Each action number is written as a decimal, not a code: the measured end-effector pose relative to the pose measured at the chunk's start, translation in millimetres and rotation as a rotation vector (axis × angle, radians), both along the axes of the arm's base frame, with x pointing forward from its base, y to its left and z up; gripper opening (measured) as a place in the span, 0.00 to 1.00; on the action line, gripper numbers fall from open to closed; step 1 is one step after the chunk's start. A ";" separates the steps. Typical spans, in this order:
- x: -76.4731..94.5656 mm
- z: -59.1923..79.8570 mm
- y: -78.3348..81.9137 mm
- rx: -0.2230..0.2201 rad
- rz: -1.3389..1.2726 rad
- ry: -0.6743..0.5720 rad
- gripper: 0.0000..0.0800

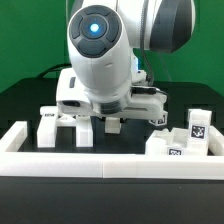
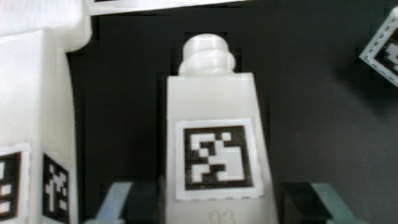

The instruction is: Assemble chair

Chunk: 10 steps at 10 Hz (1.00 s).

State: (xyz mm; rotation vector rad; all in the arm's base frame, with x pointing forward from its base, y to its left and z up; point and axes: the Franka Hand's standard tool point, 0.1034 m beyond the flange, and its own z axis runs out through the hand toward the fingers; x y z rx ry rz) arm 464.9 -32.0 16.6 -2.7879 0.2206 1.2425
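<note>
In the wrist view, a white chair leg [image 2: 217,110] with a rounded peg at one end and a square tag on its face lies on the black table. It sits between the two fingers of my gripper [image 2: 219,206], whose jaws stand against its sides, shut on it. A larger white chair part [image 2: 32,110] with tags on it lies close beside the leg. In the exterior view, the gripper [image 1: 110,122] is low over the table behind the rail. The arm's body hides all but an end of the leg. White chair parts [image 1: 55,125] lie around it.
A long white border rail [image 1: 100,166] runs across the front of the table. At the exterior view's right, tagged white parts [image 1: 196,126] stand next to the rail. Another white piece [image 1: 158,100] lies right of the arm. A tag corner [image 2: 384,58] shows in the wrist view.
</note>
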 end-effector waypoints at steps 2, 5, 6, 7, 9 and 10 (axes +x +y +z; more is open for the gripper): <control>11.7 16.6 7.6 -0.012 -0.005 -0.006 0.36; 34.1 49.0 15.9 -0.020 -0.011 -0.046 0.36; 36.2 43.2 14.4 -0.028 -0.013 -0.079 0.36; 34.1 42.7 14.0 -0.027 -0.014 -0.074 0.36; 49.7 43.4 12.9 -0.041 -0.012 -0.185 0.36; 65.1 62.8 14.7 -0.041 -0.010 -0.275 0.36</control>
